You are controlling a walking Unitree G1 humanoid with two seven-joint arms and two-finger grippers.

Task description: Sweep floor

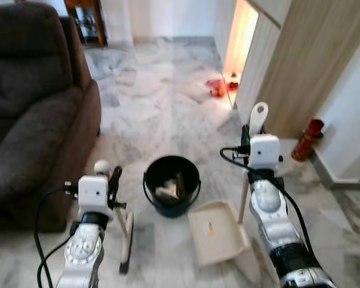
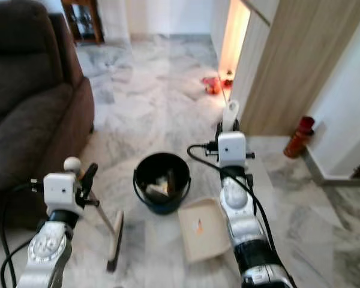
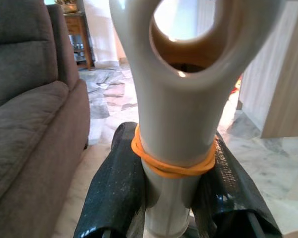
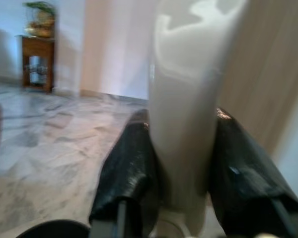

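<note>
My left gripper (image 1: pixel 114 182) is shut on the cream handle (image 3: pixel 176 124) of a small broom, which has an orange rubber band around it. The broom's dark brush head (image 1: pixel 126 255) rests on the marble floor. My right gripper (image 1: pixel 246 143) is shut on the upright cream handle (image 1: pixel 257 115) of a long-handled dustpan (image 1: pixel 219 233). The pan lies flat on the floor by my right arm, with a small orange scrap (image 1: pixel 210 228) in it. A black bucket (image 1: pixel 171 183) holding some rubbish stands between the two arms, just beyond the pan.
A dark brown sofa (image 1: pixel 30 114) fills the left side, close to the left arm. Wooden cabinet panels (image 1: pixel 300 66) stand on the right with a red bottle-like object (image 1: pixel 306 139) at their foot. Red-orange items (image 1: pixel 219 87) lie by a lit doorway. Marble floor stretches ahead.
</note>
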